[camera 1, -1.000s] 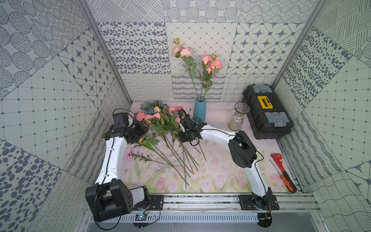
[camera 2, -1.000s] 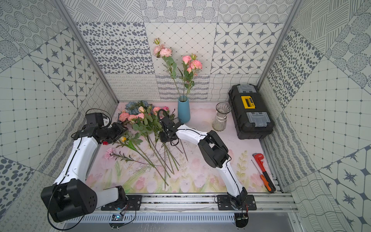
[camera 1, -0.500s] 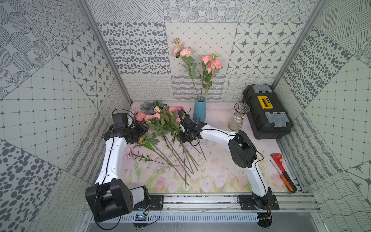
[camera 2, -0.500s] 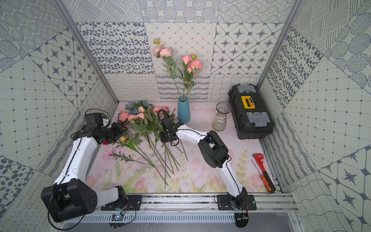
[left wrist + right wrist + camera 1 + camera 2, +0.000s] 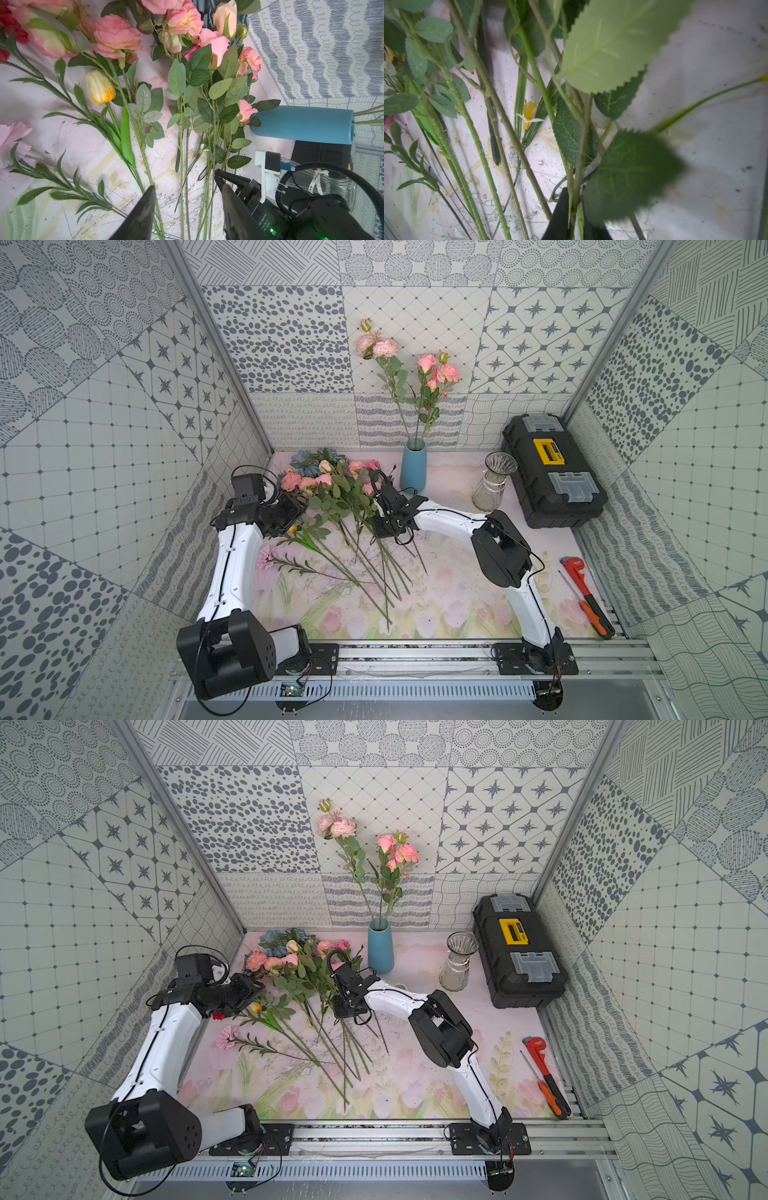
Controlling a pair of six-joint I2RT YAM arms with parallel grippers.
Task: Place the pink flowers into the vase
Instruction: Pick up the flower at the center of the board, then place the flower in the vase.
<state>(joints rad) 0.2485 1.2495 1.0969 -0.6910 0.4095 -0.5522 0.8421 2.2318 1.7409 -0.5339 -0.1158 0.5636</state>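
Two long green-stemmed pink artificial roses [image 5: 432, 373] stand upright in the slim tapered blue vase [image 5: 414, 466], blooms well above its mouth, while more pink roses [image 5: 291, 481] lie heaped flat just beside it, leafy stems fanning away.

Back left cluttered, front right open.
Loose pink flowers [image 5: 307, 483] and mixed stems sprawl from back-left corner to mid-mat; blue vase [image 5: 413, 466], glass vase [image 5: 492, 489], toolbox [image 5: 552, 477] line the back; wrench [image 5: 577, 572] at right edge; bare mat [image 5: 453, 601] in front.
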